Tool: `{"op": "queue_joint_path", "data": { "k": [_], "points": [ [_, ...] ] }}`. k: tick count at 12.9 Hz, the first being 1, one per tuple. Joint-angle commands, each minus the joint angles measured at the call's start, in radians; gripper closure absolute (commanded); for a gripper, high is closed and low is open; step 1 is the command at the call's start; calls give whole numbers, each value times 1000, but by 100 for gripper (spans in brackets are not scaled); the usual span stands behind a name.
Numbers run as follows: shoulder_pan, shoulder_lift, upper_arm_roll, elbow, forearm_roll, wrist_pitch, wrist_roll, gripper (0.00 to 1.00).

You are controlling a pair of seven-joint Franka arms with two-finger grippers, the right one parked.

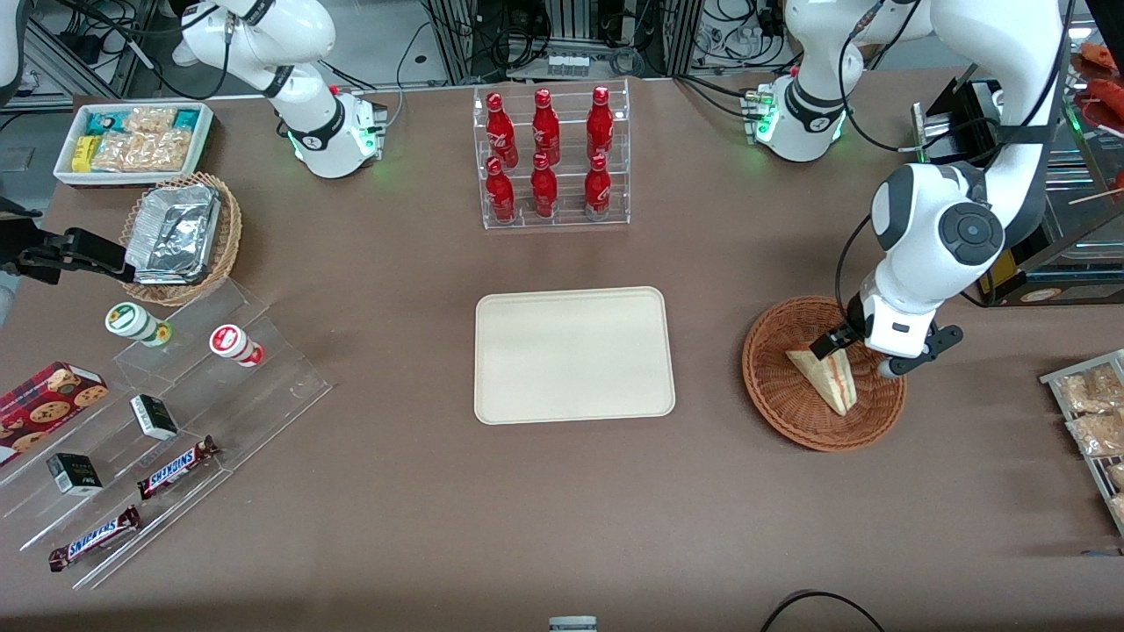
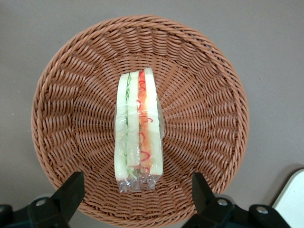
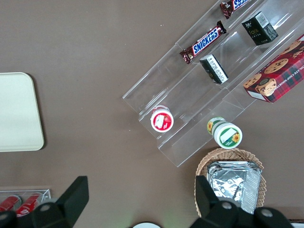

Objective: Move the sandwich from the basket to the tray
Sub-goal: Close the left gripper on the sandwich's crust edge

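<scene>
Sandwich [image 2: 138, 130] lies wrapped in the basket [image 2: 199, 71], filling edge up, roughly mid-bowl. Gripper [image 2: 137, 192] hangs just above it w/ fingers spread wide, one each side of the wedge's end, holding nothing. Looks like the pre-grasp step: lined up, not yet down. Next move prob. needs a short drop so the fingers straddle the bread faces, then a gentle close (soft bread, slippery wrap), lift clear of the rim & carry toward the tray [image 1: 574, 355], which sits beside the basket toward the parked arm's end.
</scene>
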Motion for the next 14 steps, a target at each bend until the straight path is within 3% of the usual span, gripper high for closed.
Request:
{"op": "queue_joint_path", "data": {
  "k": [1,13,14],
  "points": [
    [-12,16,6,-12,2,41,-41,0],
    [-3,162,11,-15,-1,169,-92,1],
    [-3,162,11,-15,-2,167,-96,28]
  ]
}}
